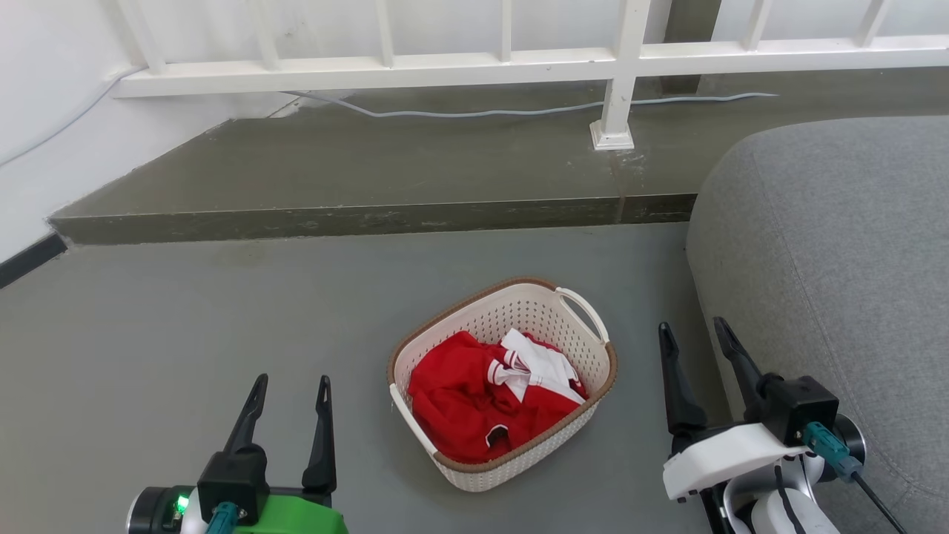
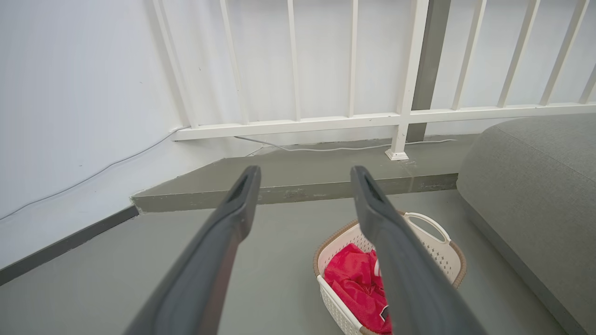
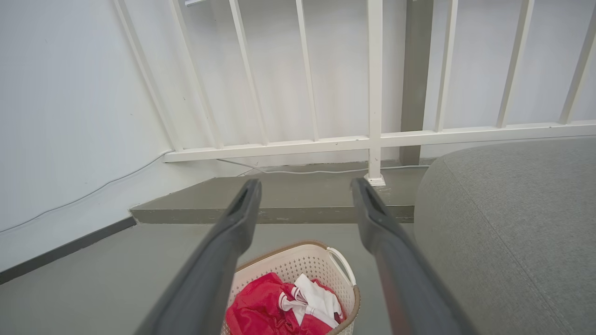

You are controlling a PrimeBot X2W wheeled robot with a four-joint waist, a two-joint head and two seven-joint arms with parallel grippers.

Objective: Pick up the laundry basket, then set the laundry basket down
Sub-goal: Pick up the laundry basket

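Basket (image 1: 511, 304) of red and white clothes (image 1: 467, 408) is seen from the head, set on the floor (image 1: 185, 311) left of the sofa (image 1: 838, 245). The right gripper (image 1: 691, 324) is held between basket and sofa, the left gripper (image 1: 293, 380) farther from the sofa, both spread and empty. From the left wrist, the basket is partly covered by one finger. From the right wrist, it is seen low between spread fingers, beside the sofa

The left end effector (image 1: 292, 382) has two long, dark, tapering fingers (image 1: 320, 437) fixed to a black block, with a bright green cover (image 1: 296, 519) behind it. A small green light (image 1: 180, 505) glows on its dark round wrist, beside a teal plug (image 1: 221, 515). The right end effector (image 1: 691, 326) has the same dark fingers and black block, a white cover (image 1: 723, 452), and a second teal plug (image 1: 830, 447) trailing a thin black cable (image 1: 878, 504).
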